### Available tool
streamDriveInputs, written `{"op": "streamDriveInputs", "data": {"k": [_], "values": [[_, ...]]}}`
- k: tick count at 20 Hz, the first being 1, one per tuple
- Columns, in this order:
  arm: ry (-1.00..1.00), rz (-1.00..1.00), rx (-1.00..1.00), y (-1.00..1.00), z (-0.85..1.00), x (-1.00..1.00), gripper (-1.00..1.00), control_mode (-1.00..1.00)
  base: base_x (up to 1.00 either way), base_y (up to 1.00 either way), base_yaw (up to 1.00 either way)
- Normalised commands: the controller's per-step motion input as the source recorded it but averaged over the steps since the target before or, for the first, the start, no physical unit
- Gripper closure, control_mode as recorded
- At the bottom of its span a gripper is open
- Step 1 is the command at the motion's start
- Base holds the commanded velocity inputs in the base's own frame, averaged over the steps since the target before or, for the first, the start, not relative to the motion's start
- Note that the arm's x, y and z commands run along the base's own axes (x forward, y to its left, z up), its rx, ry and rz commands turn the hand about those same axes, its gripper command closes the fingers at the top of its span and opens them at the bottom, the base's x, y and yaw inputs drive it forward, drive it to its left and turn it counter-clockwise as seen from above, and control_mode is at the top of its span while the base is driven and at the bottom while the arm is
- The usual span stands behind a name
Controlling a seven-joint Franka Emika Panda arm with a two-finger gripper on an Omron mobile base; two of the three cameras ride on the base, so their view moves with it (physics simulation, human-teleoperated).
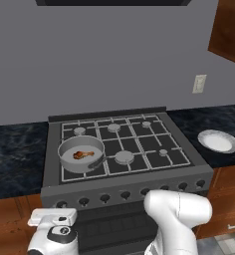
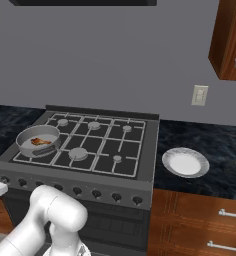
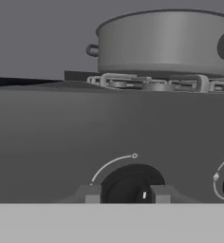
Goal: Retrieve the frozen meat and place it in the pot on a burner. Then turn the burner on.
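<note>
Frozen meat [image 1: 80, 155]: lying inside pot [image 1: 69, 160]; pot: front-left burner of stove [image 1: 189, 169]; tool [image 3: 125, 194]: clenched on leftmost dark knob [image 3: 132, 182] of stove's front panel; white plate [image 1: 218, 141]: counter [image 1: 234, 119], right of stove.

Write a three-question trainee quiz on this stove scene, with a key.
1. True or false: the frozen meat lies inside the pot.
2. What does the gripper close on? A) the pot handle B) a stove knob C) the white plate
3. Fill in: the pot sits on the front ___ burner of the stove.

Key: 1 true; 2 B; 3 left.
</note>
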Motion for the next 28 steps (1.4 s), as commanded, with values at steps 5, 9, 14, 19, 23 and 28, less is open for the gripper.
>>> {"op": "streamDriveInputs", "data": {"k": [5,9,14,19,23,28], "values": [[0.02,0.03,-0.01,0.00,-0.12,0.03,1.00,-1.00,0.00,0.00,0.00],[0.12,0.12,-0.10,0.00,-0.16,0.14,1.00,-1.00,0.00,0.00,0.00],[0.16,0.10,-0.19,0.00,-0.09,0.13,1.00,-1.00,0.00,0.00,0.00],[0.01,0.08,-0.07,0.00,-0.24,0.02,1.00,-1.00,0.00,0.00,0.00],[-0.01,0.08,-0.06,0.00,-0.36,0.01,1.00,-1.00,0.00,0.00,0.00],[-0.24,0.10,-0.01,0.00,-0.21,0.02,1.00,-1.00,0.00,0.00,0.00]]}}
